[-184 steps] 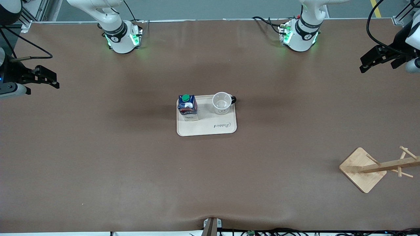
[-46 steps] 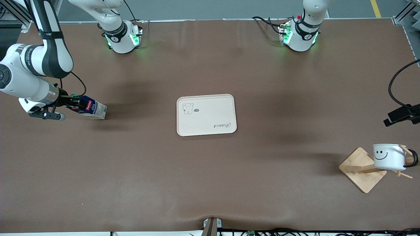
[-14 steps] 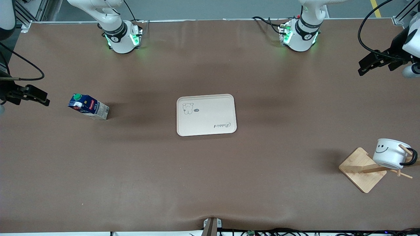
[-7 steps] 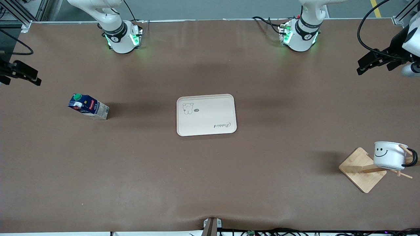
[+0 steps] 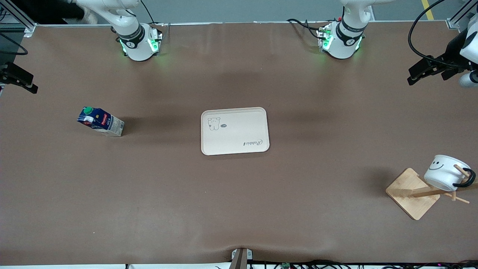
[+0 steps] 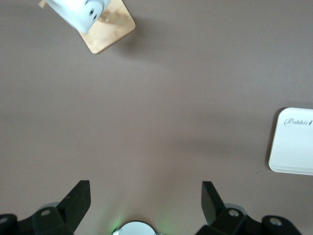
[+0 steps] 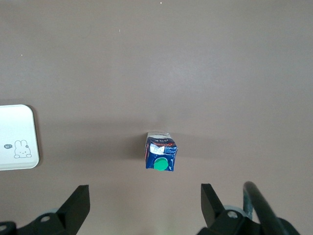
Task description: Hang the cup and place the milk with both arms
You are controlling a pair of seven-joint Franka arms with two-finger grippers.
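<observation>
The milk (image 5: 100, 121) stands upright on the table toward the right arm's end, with its green cap on top; it also shows in the right wrist view (image 7: 160, 157). The cup (image 5: 444, 172) hangs tilted by its black handle on a peg of the wooden rack (image 5: 412, 193) at the left arm's end; it also shows in the left wrist view (image 6: 73, 12). My right gripper (image 5: 16, 76) (image 7: 145, 198) is open and empty, high over the table's edge at its own end. My left gripper (image 5: 422, 71) (image 6: 145, 196) is open and empty, high over the table at its own end.
A cream tray (image 5: 235, 130) with a rabbit drawing lies bare at the table's middle; its edge shows in both wrist views (image 6: 293, 142) (image 7: 17, 137). The rack's square base (image 6: 110, 27) sits near the table corner. Cables hang by both grippers.
The cup has swung on its peg and now tilts with its face upward. My right gripper has drawn back toward the table's edge. My left gripper has barely moved.
</observation>
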